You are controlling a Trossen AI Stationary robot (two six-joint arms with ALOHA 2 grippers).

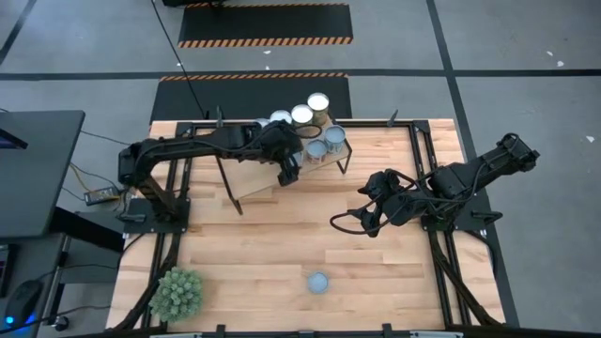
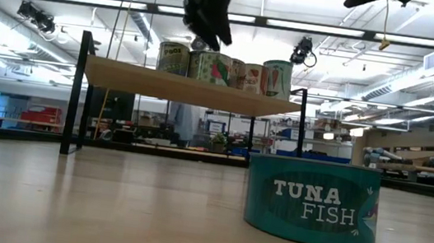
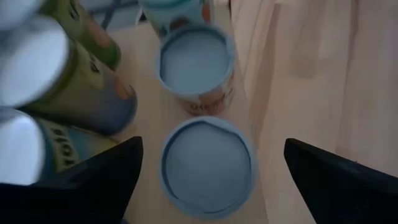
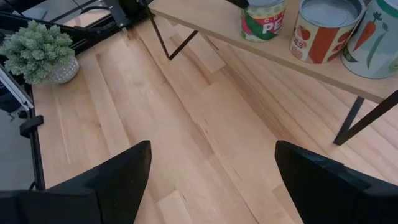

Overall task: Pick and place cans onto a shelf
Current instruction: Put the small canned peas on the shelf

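Note:
Several cans (image 1: 317, 122) stand upright on the light-wood shelf (image 2: 123, 74) at the table's far side. My left gripper (image 3: 212, 149) is open just above them, its fingers standing on either side of a can with a blue-grey top (image 3: 208, 168) without touching it; in the low view my left gripper (image 2: 210, 9) hangs above the row of cans. One teal can marked TUNA FISH (image 2: 311, 201) rests on its base on the table near the front edge (image 1: 318, 282). My right gripper (image 4: 212, 149) is open and empty over the table right of centre (image 1: 371, 216).
A spiky green plant in a pot (image 1: 177, 293) stands at the table's near left corner. The shelf's thin black legs (image 4: 351, 118) reach down to the tabletop. Black frame rails (image 1: 427, 188) run along the table's sides. Bare wood (image 1: 272, 235) lies between shelf and teal can.

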